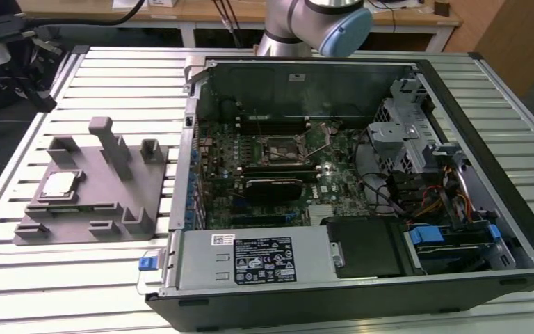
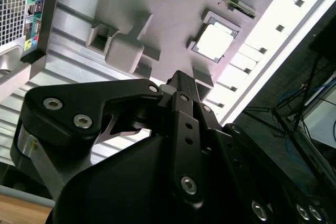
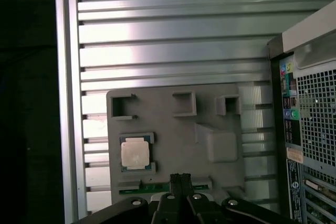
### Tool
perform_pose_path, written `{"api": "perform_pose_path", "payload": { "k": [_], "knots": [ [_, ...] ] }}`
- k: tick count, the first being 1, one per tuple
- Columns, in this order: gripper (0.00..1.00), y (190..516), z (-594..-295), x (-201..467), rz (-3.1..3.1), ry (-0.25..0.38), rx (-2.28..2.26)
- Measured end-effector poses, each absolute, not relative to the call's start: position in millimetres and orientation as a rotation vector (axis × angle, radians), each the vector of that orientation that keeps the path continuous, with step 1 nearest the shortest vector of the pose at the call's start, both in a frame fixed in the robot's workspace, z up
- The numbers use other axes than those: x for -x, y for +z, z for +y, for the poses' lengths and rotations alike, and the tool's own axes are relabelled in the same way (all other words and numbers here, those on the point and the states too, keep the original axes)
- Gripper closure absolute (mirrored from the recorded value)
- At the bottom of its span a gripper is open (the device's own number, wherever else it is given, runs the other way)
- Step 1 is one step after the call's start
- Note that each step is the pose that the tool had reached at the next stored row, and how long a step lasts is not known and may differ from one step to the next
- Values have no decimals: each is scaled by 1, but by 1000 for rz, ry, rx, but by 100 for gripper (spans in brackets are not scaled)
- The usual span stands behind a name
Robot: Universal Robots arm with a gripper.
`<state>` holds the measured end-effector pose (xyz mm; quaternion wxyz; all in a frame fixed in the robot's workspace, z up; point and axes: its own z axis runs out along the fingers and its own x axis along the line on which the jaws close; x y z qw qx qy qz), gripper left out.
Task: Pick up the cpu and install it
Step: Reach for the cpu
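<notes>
Cpu: small flat square silver-topped cpu [image 3: 135, 153] lies in the grey plastic holder [image 3: 157, 109] on the ribbed metal worktop [image 3: 157, 40].
Fingers: fingers [image 3: 175, 179] together, empty, above the holder's edge.
Approach: centre over cpu, square to its edges.

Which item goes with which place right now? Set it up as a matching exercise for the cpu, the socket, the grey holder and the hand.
Things:
1. cpu
2. socket
3. grey holder
4. hand

Places or states:
a. inside the open computer case
b. on the table, at the exterior view's left of the case
c. lying in a recess of the holder
d. shut and empty, over the holder's edge near the cpu

Pairs: 1-c, 2-a, 3-b, 4-d
</notes>
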<state>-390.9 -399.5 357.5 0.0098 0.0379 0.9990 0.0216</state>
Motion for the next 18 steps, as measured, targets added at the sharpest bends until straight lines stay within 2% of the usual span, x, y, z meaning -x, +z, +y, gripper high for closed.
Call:
{"api": "perform_pose_path", "payload": {
  "k": [18],
  "knots": [
    [89, 352, -403, 426, 3121, 67, -118]
  ]
}}
